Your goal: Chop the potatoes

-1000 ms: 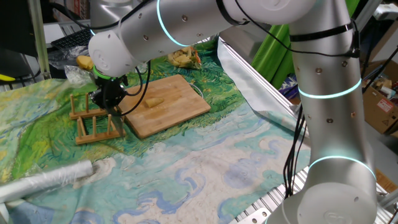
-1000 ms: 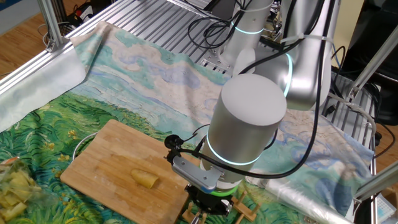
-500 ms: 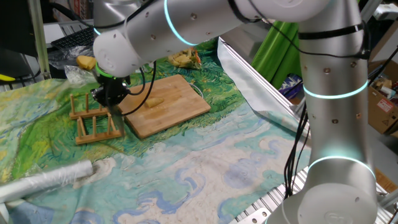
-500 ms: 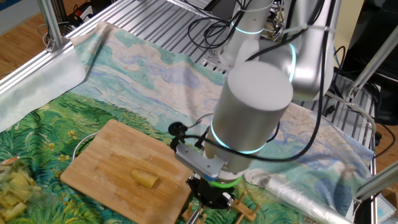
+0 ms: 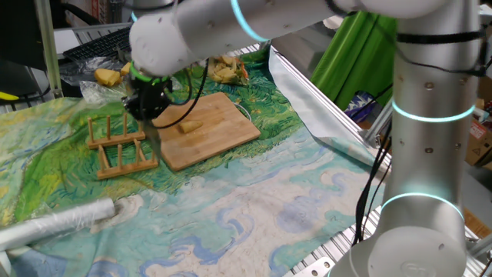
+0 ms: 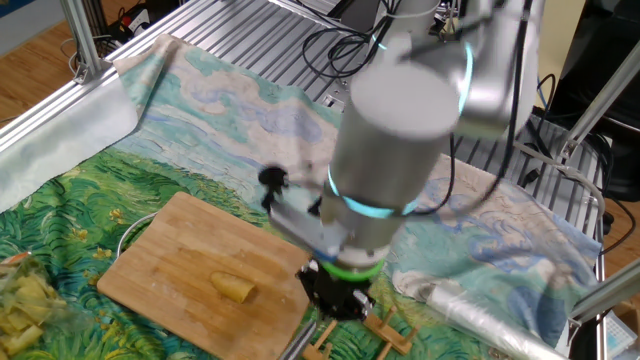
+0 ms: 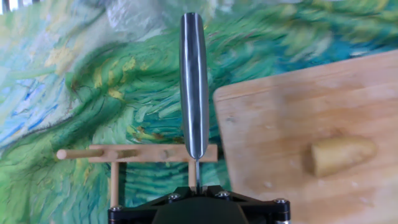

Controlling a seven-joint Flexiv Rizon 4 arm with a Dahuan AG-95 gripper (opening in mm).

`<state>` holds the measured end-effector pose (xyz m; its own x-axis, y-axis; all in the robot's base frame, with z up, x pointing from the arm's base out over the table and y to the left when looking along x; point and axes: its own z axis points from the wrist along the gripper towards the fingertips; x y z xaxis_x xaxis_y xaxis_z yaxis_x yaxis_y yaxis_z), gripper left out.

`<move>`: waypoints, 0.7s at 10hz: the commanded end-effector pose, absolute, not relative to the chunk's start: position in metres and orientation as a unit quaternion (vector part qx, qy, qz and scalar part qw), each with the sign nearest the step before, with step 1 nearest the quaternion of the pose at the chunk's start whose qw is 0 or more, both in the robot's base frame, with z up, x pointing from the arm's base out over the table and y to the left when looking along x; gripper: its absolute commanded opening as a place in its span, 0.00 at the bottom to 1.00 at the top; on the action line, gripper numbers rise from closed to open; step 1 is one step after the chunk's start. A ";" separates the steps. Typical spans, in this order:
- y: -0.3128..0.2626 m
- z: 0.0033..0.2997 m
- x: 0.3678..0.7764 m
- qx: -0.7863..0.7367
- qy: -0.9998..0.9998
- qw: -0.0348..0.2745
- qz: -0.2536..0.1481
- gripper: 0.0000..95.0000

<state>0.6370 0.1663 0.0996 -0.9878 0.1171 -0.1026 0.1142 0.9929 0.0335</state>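
A single pale-yellow potato wedge point(image 7: 341, 155) lies on its side on the wooden cutting board point(image 5: 211, 131), roughly in the board's middle, with bare wood all round it; in the other fixed view the same piece point(image 6: 232, 289) sits toward the board's near edge. The board rests on a cloth printed with a green and blue painting point(image 5: 254, 208). Just beside the board's edge stands a small wooden rack point(image 5: 121, 148) of upright pegs, its base touching the cloth; in the other fixed view most of this rack is cut off by the bottom of the picture. Above the rack hangs the gripper point(image 5: 147, 115), pointing down and clamped on a knife point(image 7: 194, 87) (seen edge-on in the hand view, so the blade reads only as a narrow steel strip). The fingers themselves are hidden behind the black hand housing, and in the fixed views the hand shows below the arm's thick body, blurred but not covered. At the far edge of the cloth lie yellowish scraps point(image 5: 227, 71), too indistinct to name, and a rolled clear plastic sheet point(image 5: 58, 223) lies at the near side.
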 end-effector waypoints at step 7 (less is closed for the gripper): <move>0.142 0.143 0.653 0.041 0.998 0.045 0.024 0.00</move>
